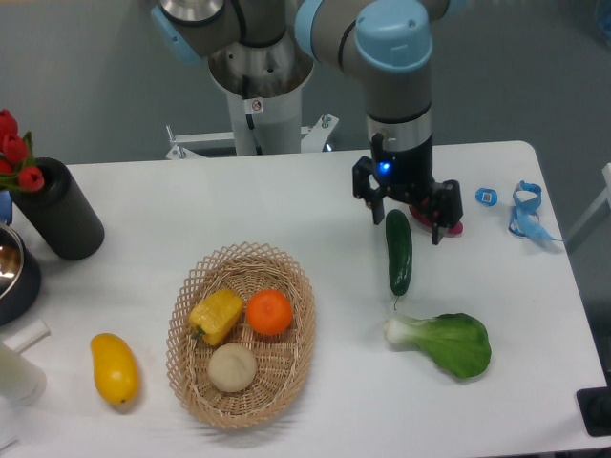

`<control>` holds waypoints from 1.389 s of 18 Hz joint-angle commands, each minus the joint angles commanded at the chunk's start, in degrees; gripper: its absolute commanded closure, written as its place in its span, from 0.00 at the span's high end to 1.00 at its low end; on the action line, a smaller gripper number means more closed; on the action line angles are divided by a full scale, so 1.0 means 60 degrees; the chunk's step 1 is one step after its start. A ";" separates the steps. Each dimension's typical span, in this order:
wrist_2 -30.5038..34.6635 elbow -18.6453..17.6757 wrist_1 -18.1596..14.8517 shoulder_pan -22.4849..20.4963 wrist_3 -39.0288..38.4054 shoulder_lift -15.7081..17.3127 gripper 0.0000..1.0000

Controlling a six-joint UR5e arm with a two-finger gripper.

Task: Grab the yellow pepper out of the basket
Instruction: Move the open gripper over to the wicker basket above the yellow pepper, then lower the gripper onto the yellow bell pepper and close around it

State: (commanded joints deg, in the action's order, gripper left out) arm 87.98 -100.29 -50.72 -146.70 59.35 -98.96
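Note:
The yellow pepper (216, 315) lies in the left part of the tan wicker basket (298, 336), next to a round orange (269, 311) and a pale round fruit (232, 367). My gripper (408, 222) hangs open and empty well to the right of the basket, above the top end of a dark green cucumber (398, 252). It is far from the pepper and touches nothing.
A purple vegetable (449, 227) shows partly behind the gripper. A bok choy (444, 341) lies front right. A yellow mango (114, 368) lies left of the basket. A black cylinder with red tulips (59, 210) and a metal bowl (11, 267) stand at the left edge. Blue items (525, 208) lie far right.

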 joint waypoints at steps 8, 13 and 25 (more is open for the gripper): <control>-0.0030 0.0059 0.0585 0.1376 -0.2068 -0.0835 1.00; -0.0936 -0.0014 0.0777 0.1817 -0.2728 -0.0983 1.00; -0.1552 -0.0805 0.0762 0.2623 -0.1074 -0.1304 1.00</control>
State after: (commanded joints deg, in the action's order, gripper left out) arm 78.67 -105.11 -46.14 -130.96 52.91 -106.78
